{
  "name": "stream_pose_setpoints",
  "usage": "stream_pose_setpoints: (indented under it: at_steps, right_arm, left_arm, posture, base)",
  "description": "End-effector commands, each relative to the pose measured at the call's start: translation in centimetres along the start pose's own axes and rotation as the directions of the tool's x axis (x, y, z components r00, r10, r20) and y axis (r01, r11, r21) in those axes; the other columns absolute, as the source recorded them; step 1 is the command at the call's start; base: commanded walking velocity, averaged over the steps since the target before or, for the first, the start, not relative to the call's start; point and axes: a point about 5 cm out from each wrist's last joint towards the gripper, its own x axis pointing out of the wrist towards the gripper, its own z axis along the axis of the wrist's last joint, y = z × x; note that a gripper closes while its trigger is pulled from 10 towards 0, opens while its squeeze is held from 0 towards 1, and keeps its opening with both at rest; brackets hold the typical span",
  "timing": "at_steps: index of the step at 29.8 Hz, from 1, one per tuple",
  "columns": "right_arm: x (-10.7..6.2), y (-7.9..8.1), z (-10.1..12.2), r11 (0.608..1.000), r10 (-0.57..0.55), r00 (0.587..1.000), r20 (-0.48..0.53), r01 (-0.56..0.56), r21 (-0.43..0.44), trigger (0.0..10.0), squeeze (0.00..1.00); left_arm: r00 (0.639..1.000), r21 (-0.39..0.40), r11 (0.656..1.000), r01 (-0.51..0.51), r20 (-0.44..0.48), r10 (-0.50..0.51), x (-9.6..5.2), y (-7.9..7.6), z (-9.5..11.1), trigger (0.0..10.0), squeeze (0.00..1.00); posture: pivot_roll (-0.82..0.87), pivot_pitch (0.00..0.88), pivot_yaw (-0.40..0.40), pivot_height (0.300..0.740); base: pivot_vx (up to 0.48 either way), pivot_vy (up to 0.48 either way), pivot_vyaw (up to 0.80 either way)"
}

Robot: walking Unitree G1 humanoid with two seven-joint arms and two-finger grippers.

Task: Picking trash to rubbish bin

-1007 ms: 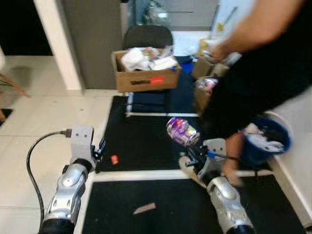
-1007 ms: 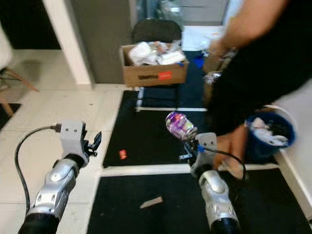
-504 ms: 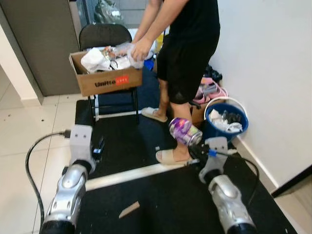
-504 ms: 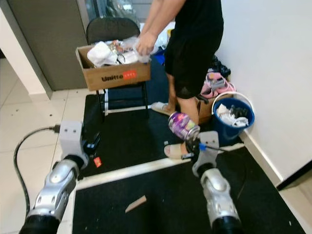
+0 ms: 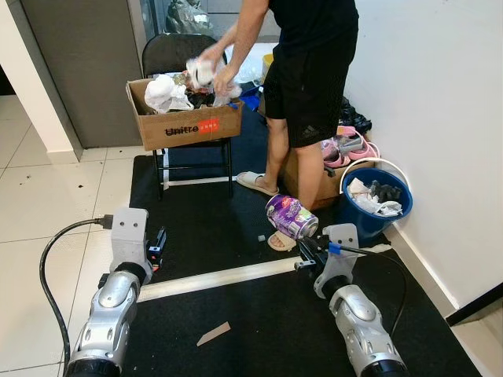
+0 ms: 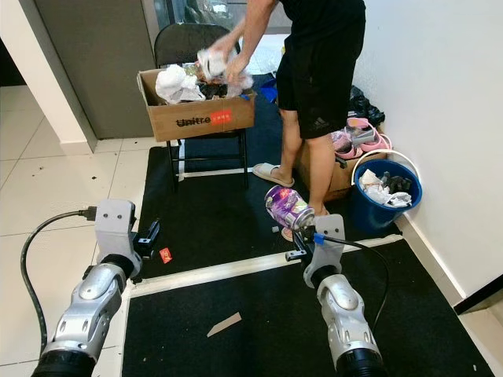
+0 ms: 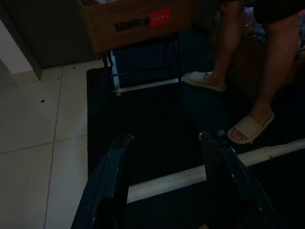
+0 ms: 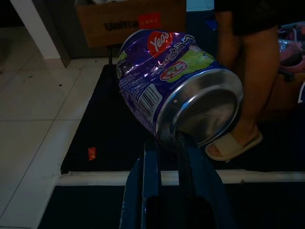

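In the left eye view, the right gripper (image 5: 306,250) is held out over a black floor mat (image 5: 259,330), its fingers pinched on the rim of a purple drinks can (image 5: 291,217) that lies tilted above them. Beyond it, by the white wall, stands a blue bucket (image 5: 394,222) with crumpled paper inside. A person (image 5: 308,86) in black shorts and sandals stands between the bucket and a cardboard box (image 5: 187,122) of rubbish, which rests on a dark chair (image 5: 179,55); both of the person's hands are just above the box, holding rubbish. The left gripper (image 5: 156,243) is held low over the mat's left edge. A torn scrap of card (image 5: 213,334) lies on the mat between the two arms.

The right eye view adds a small red scrap (image 6: 165,254) on the mat just beside the left gripper.

In the left wrist view, the two black fingers (image 7: 112,167) stand well apart with nothing between them, above the dark mat and a pale strip (image 7: 190,174) crossing it.

In the right wrist view, the fingers (image 8: 151,176) are closed tight on the can's bottom rim, its silver base facing the camera.
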Motion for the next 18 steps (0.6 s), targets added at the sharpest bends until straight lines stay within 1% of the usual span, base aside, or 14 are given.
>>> stream_pose_setpoints:
  at_steps: [1, 8, 10, 17, 18]
  right_arm:
    - [-0.37, -0.31, -0.63, 1.000, -0.008, 1.000, -0.030, 0.008, 0.002, 10.0, 0.00]
    - [-0.26, -0.49, -0.41, 1.000, -0.014, 1.000, -0.023, 0.014, 0.001, 10.0, 0.00]
    - [-0.35, -0.30, -0.61, 1.000, -0.024, 0.999, -0.022, 0.024, 0.004, 10.0, 0.00]
    - [-0.44, 0.06, -0.74, 1.000, -0.013, 1.000, -0.021, 0.014, 0.004, 10.0, 0.00]
    - [-0.42, 0.00, -0.71, 1.000, -0.023, 1.000, -0.017, 0.023, 0.015, 10.0, 0.00]
  left_arm:
    - [1.000, 0.017, 1.000, 0.008, -0.020, -0.007, -0.05, 0.10, -0.29, 10.0, 0.00]
    - [1.000, 0.020, 1.000, 0.018, -0.015, -0.017, 0.06, -0.02, -0.12, 10.0, 0.00]
    - [0.999, 0.025, 1.000, 0.017, -0.028, -0.016, -0.10, -0.04, -0.58, 10.0, 0.00]
    - [0.999, 0.023, 0.999, 0.023, -0.025, -0.022, -0.11, -0.18, -0.46, 10.0, 0.00]
    - [1.000, 0.020, 1.000, 0.015, -0.027, -0.014, 0.02, -0.14, -0.45, 10.0, 0.00]
  posture:
    - [-0.01, 0.061, -0.011, 0.740]
    - [-0.01, 0.066, -0.012, 0.740]
    - [-0.02, 0.065, -0.010, 0.740]
    - [-0.02, 0.068, -0.005, 0.740]
    - [-0.01, 0.061, -0.007, 0.740]
  base:
    - [0.000, 0.000, 0.00]
    - [0.000, 0.000, 0.00]
    - [0.000, 0.000, 0.00]
    - [0.000, 0.000, 0.00]
    - [0.000, 0.000, 0.00]
